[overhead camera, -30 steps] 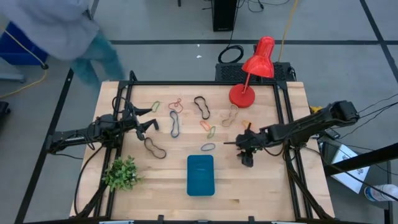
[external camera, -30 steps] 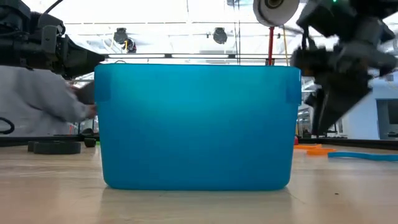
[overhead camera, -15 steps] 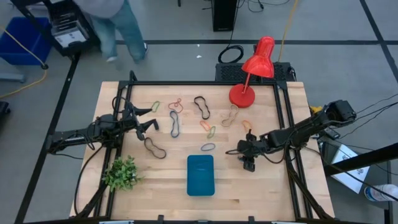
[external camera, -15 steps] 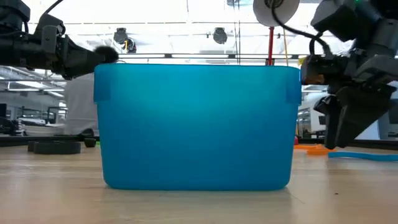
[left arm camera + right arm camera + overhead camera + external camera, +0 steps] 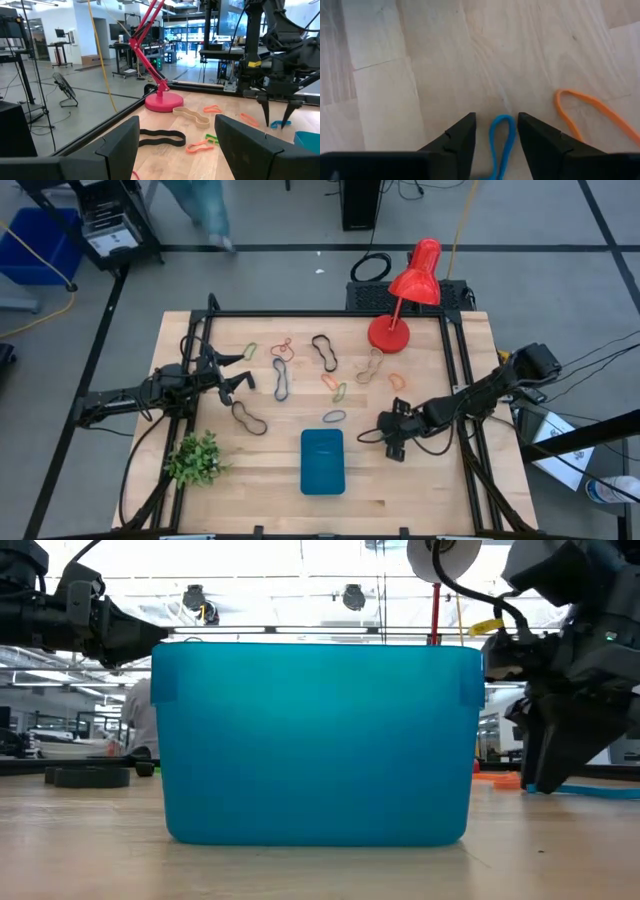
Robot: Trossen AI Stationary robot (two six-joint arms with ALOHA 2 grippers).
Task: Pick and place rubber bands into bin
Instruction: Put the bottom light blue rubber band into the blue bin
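Observation:
Several rubber bands lie flat on the wooden table beyond the bin, among them a black one (image 5: 324,351), a blue one (image 5: 282,379) and a tan one (image 5: 372,365). The teal bin (image 5: 322,461) rests on its base near the front edge. My right gripper (image 5: 392,448) is open, low over the table to the right of the bin. In the right wrist view (image 5: 496,116) its fingers stand on either side of a blue rubber band (image 5: 501,140), with an orange band (image 5: 590,112) beside it. I cannot tell whether they touch it. My left gripper (image 5: 240,375) waits open at the left.
A red lamp (image 5: 400,300) stands at the far right of the table and a green plant (image 5: 195,457) at the near left. A coiled black cable (image 5: 372,268) lies beyond the far edge. A person's legs (image 5: 200,205) show on the floor far behind.
My right gripper has gone toward the table's near edge and down, until its fingertips stand close to the table beside the bin. The person behind the table has walked away from it.

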